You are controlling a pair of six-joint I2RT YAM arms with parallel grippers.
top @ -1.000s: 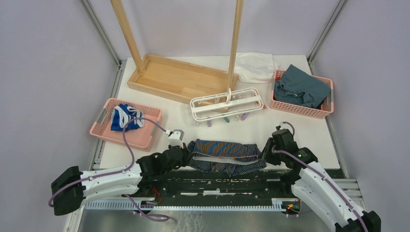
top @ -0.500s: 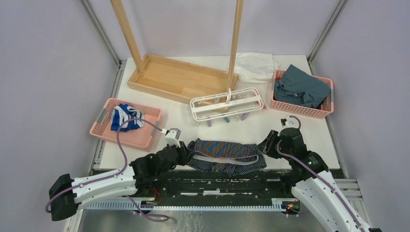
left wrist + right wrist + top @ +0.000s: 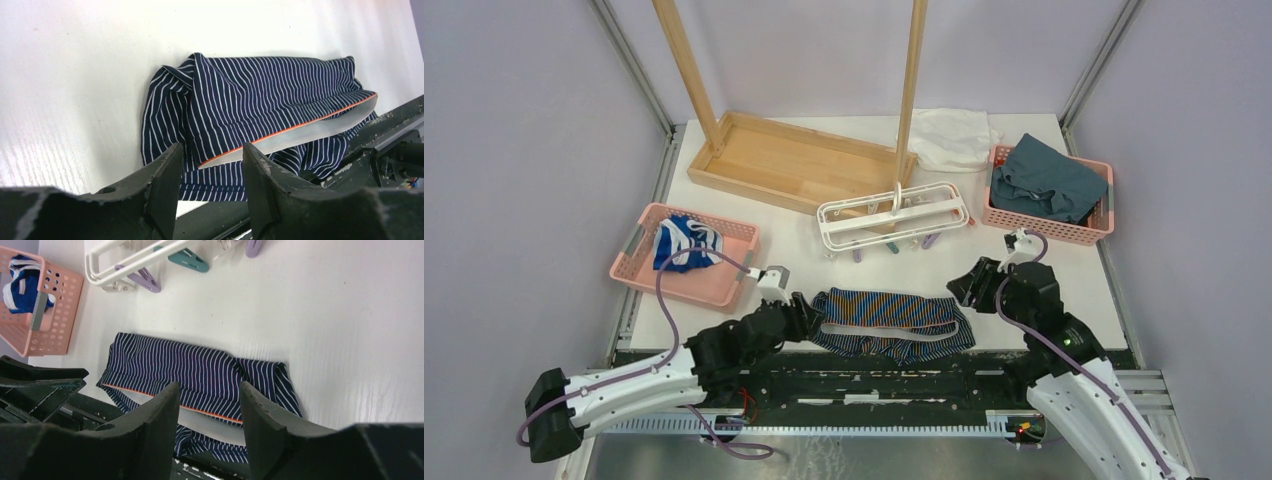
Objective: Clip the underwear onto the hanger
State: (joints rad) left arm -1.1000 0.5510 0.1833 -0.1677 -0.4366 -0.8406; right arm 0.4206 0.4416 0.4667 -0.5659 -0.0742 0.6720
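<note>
The underwear (image 3: 892, 320), navy with thin pinstripes and orange trim, lies spread flat at the table's near edge, between my two arms. It also fills the left wrist view (image 3: 260, 105) and shows in the right wrist view (image 3: 200, 375). My left gripper (image 3: 806, 312) is open just off its left end, fingers (image 3: 167, 175) apart with nothing between them. My right gripper (image 3: 964, 283) is open, raised off the cloth's right end, and empty (image 3: 209, 405). The hanger (image 3: 894, 216), a white frame with dangling clips, hangs behind the underwear.
A pink basket (image 3: 686, 254) with a blue-and-white garment sits at left. Another pink basket (image 3: 1049, 200) with teal cloth is at right. A tall wooden rack (image 3: 799, 160) stands at the back, with white cloth (image 3: 952, 138) beside it. The black rail (image 3: 894, 385) runs along the near edge.
Both grippers have opened and let go of the underwear's ends. The right gripper has lifted up and toward the back; the left has risen slightly.
</note>
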